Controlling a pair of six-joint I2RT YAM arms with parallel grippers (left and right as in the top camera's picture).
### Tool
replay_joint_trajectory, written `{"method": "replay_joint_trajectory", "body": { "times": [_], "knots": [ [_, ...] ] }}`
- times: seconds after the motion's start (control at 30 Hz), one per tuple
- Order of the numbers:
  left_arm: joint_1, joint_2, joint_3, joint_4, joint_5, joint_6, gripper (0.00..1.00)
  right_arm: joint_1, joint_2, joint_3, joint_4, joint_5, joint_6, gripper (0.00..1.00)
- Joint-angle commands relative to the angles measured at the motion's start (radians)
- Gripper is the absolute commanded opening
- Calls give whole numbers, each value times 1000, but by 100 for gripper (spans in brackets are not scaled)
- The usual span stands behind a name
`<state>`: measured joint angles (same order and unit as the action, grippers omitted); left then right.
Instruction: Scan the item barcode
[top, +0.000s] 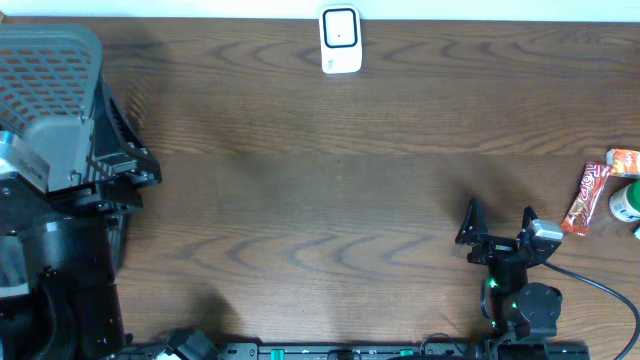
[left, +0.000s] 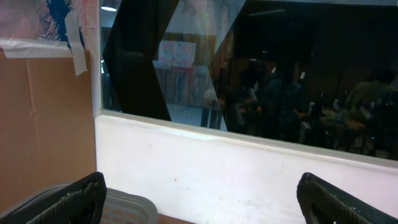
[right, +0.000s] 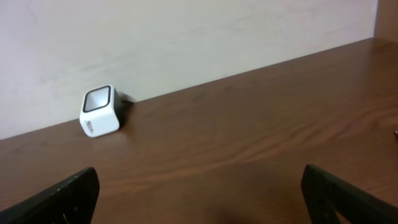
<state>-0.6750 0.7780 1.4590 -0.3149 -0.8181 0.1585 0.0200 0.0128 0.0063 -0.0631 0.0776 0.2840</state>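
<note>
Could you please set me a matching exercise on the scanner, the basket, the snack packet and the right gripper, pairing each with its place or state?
Things:
1. white scanner
2. grey basket
3. red snack packet
4. right gripper

Places or states:
A. at the right edge of the table
B. open, holding nothing
C. at the far edge, near the middle
D. in the far left corner

Pairs: 1-C, 2-D, 3-A, 4-B.

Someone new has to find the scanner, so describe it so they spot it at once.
Look at the brown wooden table and follow its far edge, along the pale wall. Near the middle stands the scanner, alone. It is the only small white box with a dark window; the snacks lie at the right edge.
</note>
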Motion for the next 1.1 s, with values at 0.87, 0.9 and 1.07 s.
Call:
{"method": "replay_joint_trajectory", "body": {
  "times": [0.87,0.9,1.07],
  "knots": [
    [171,-14,-3,-277,187,-6,98,5,-7,-1,-5,-8,-12,99],
    [197,-20,-6,-300,224,-6,98,5,-7,-1,-5,-8,-12,99],
    [285,-81,-55,-333,318,-7,98,5,-7,-1,-5,-8,-12,99]
  ]
}}
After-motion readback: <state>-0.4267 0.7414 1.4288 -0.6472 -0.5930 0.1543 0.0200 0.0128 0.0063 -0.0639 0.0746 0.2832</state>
